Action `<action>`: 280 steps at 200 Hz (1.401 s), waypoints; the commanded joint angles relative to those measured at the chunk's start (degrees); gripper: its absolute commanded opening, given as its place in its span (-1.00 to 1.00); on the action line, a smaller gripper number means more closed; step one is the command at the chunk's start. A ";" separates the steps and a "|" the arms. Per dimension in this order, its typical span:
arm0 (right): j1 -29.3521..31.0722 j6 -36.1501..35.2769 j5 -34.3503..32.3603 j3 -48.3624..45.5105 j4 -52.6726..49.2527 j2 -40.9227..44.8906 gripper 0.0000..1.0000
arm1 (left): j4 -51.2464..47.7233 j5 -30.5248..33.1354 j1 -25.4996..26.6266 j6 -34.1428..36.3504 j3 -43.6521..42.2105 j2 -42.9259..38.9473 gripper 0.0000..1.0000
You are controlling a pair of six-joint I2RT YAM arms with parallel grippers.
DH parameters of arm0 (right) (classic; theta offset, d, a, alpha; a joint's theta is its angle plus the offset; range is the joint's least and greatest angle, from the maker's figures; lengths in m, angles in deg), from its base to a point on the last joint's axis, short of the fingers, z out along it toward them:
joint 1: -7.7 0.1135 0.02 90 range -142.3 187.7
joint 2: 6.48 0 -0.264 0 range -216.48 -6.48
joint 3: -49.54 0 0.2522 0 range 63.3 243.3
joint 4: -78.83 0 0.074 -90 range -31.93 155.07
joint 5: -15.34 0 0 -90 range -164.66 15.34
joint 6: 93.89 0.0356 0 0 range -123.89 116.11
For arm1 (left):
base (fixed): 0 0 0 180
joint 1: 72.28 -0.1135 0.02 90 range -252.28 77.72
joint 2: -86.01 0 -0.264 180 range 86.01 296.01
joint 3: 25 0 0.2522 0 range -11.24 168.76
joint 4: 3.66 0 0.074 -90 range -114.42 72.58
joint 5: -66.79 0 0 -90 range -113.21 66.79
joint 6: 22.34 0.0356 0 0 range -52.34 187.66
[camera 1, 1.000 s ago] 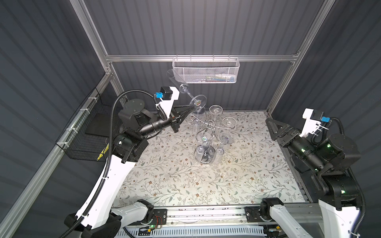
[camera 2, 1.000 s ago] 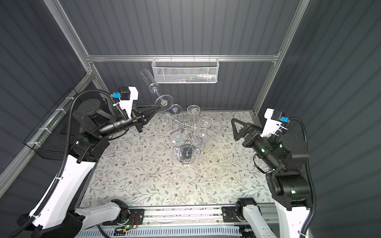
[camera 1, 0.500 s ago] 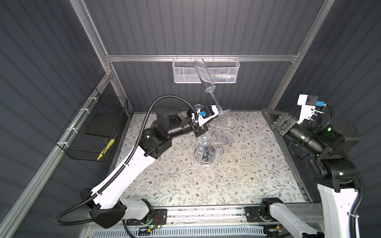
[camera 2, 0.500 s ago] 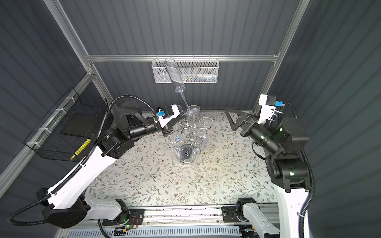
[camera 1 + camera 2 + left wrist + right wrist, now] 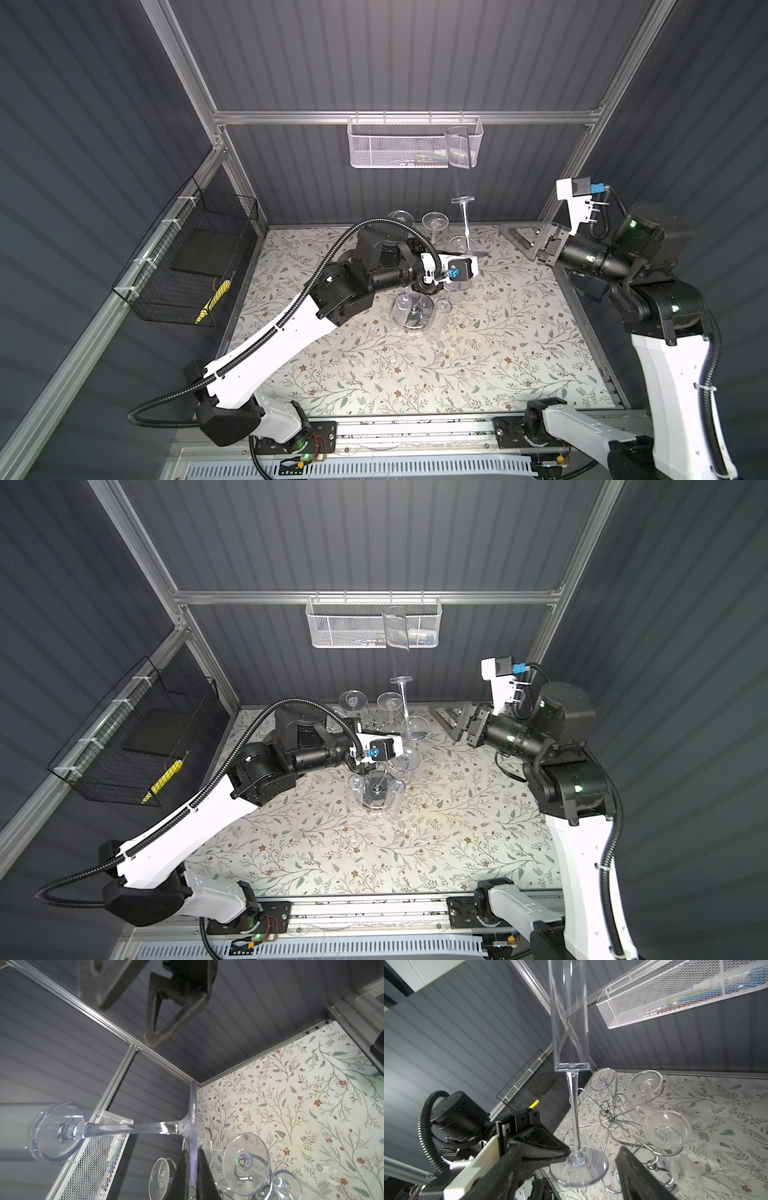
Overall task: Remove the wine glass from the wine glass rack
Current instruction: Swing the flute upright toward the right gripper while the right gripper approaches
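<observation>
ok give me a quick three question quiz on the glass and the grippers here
1. True or false: the left gripper is shut on the foot of the wine glass.
2. Which fits the right gripper? A) shut on the glass stem B) open, touching no glass C) resting on the rack's base
3. Short answer: which way does the held glass's bowl point, and which way do the bowls on the wine glass rack point?

Key: 1 true. 2 B. 3 held bowl up; racked bowls hang down.
</observation>
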 commanded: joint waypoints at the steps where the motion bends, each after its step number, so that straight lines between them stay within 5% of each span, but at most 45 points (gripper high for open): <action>1: 2.97 -5.11 -2.42 2.20 -5.18 -0.85 0.35 | -1.71 2.65 1.77 6.01 2.86 0.61 -1.00; 168: 10.88 -5.47 -9.16 -2.40 -2.86 -4.08 -0.99 | -1.04 6.10 5.54 7.35 1.24 0.86 -1.00; 191: 10.98 -5.10 -9.16 -2.88 -2.25 -3.93 -1.00 | -0.29 6.14 5.54 7.38 0.14 0.29 -1.00; 238: 11.07 -5.23 -10.18 -3.11 -1.52 -2.95 -1.00 | 4.84 6.32 5.54 5.51 -4.10 -2.39 -0.18; 280: 11.07 -8.34 -11.47 -1.59 -2.57 -2.60 -1.00 | 11.84 4.53 5.54 -0.05 -9.88 -7.01 0.20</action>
